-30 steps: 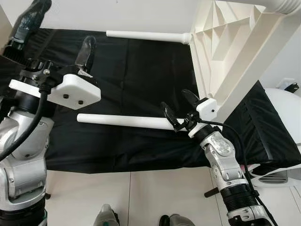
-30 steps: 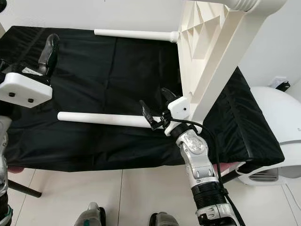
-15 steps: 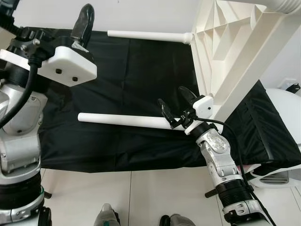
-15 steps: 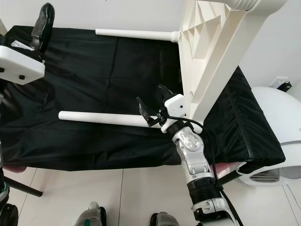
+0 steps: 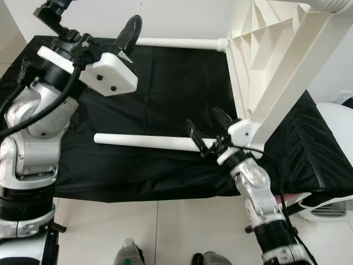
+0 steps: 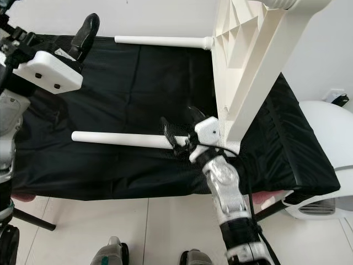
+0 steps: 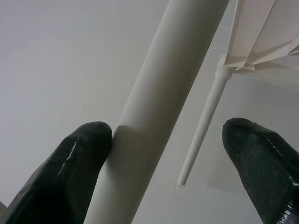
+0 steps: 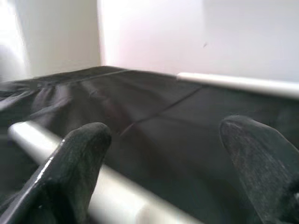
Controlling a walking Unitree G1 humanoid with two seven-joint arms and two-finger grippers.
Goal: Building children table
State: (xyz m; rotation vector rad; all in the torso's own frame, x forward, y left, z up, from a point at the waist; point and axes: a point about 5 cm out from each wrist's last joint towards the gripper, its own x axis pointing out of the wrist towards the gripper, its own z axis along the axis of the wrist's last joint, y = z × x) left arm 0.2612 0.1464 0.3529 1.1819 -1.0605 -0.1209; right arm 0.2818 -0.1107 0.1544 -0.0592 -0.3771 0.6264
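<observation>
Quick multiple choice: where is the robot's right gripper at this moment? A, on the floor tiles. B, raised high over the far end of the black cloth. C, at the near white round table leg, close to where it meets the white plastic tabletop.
C: the right gripper sits with its black fingers open at the near white round table leg, beside the upturned white plastic tabletop.

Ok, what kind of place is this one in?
Probably a room in a home: pale tiled floor, plain white wall, and a low surface under a black cloth holding white table legs.
</observation>
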